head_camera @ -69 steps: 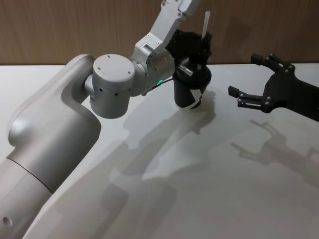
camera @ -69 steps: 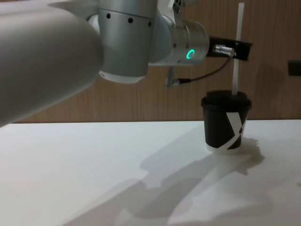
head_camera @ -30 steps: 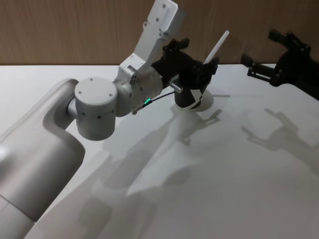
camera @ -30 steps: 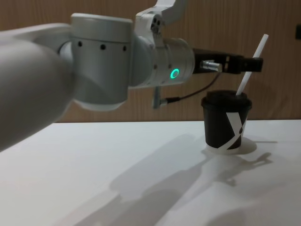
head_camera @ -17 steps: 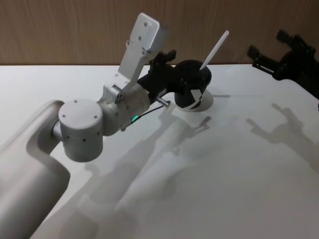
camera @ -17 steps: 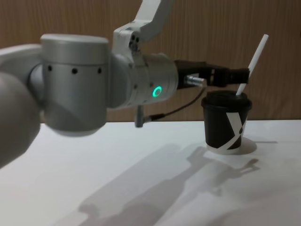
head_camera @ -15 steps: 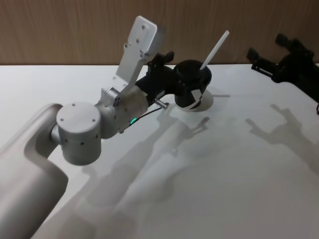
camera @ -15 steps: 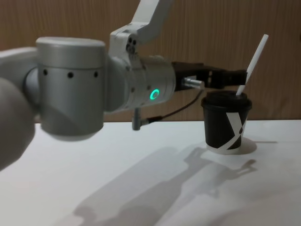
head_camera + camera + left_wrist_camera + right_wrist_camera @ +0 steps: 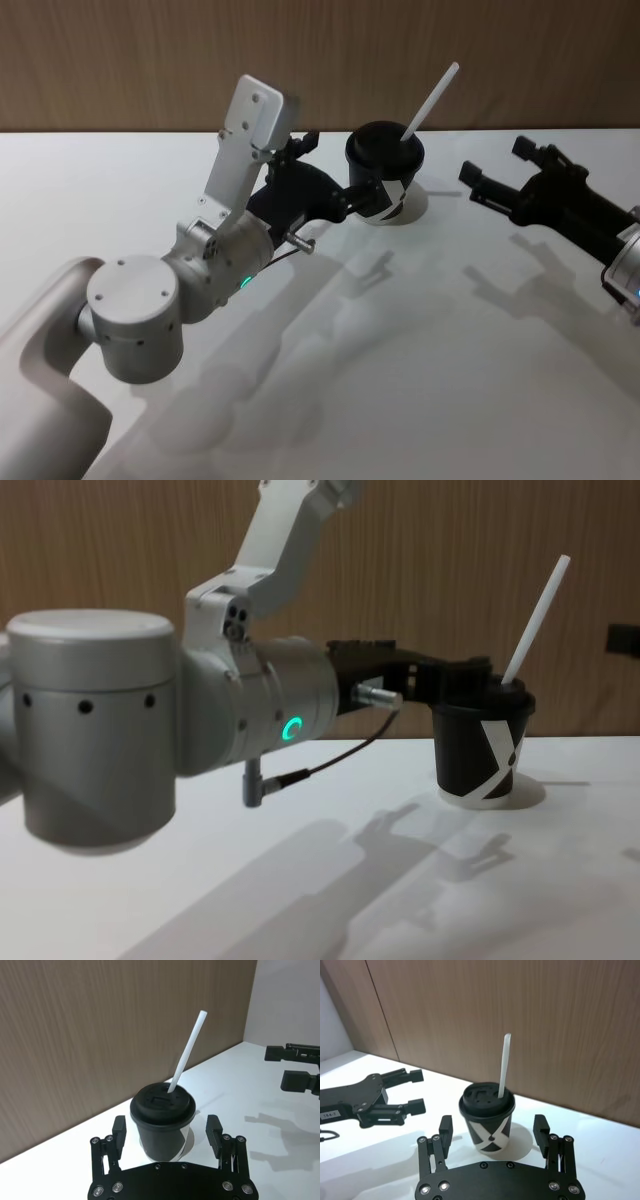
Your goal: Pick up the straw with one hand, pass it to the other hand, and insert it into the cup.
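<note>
The black cup (image 9: 383,190) stands on the white table at the far middle. The white straw (image 9: 432,98) sticks out of its lid, leaning right. My left gripper (image 9: 328,176) is open just left of the cup, clear of the straw. In the left wrist view its fingers (image 9: 119,1130) flank the cup (image 9: 162,1125) from a short way back, with the straw (image 9: 187,1052) beyond. My right gripper (image 9: 492,166) is open to the right of the cup, pointing at it. The right wrist view looks past its fingers (image 9: 540,1127) at the cup (image 9: 487,1120) and straw (image 9: 504,1065).
The white table (image 9: 450,350) runs wide in front of the cup. A wooden wall (image 9: 120,60) stands right behind it. My left arm's thick silver forearm (image 9: 200,720) with its green ring and black cable fills the left side of the chest view.
My left gripper has let go of the straw and drawn back left from the cup. The straw has tipped from upright to leaning right. My right gripper has come down toward the cup.
</note>
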